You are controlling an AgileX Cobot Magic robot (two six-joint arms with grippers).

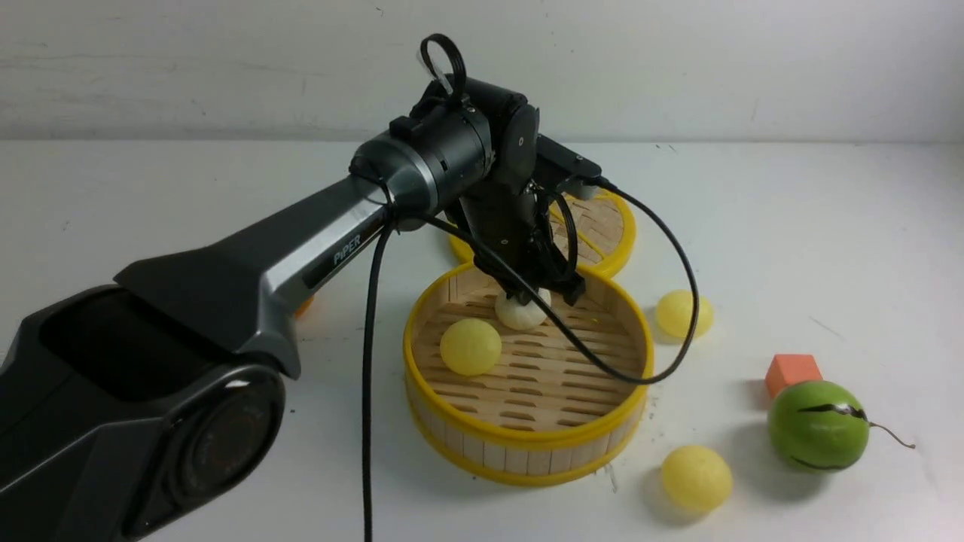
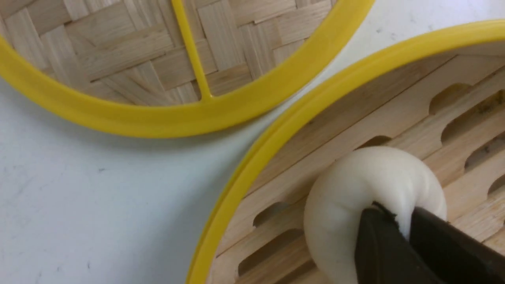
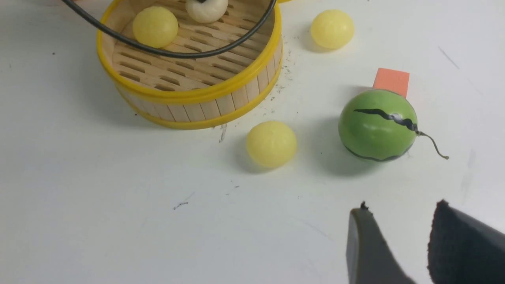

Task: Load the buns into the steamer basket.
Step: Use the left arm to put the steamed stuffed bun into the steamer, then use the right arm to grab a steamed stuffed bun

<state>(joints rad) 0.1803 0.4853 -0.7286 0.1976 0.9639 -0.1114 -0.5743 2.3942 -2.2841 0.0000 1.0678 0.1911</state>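
I counted four buns, three pale yellow and one cream-white. Two sat on the slatted floor of the single steamer basket (image 1: 520, 440): the cream-white bun (image 1: 518, 312) at about 12 o'clock, close to the far wall, and one pale yellow bun (image 1: 471, 346) at about 10 o'clock. The left gripper (image 1: 538, 295) hung down into the basket, its jaws pinched narrowly on the white bun's pleated top.

Outside on the table (image 1: 828, 226) lay a second yellow bun (image 1: 681, 314) at the basket's 2 o'clock and a third yellow bun (image 1: 696, 478) at its 5 o'clock. One woven lid (image 1: 606, 233) lay flat just beside the basket at 1 o'clock. One green watermelon toy (image 1: 819, 425) stood well apart at 3 o'clock, with one orange block (image 1: 792, 373) just behind it. The right gripper (image 3: 402, 209) hovered over bare table, jaws apart and empty.
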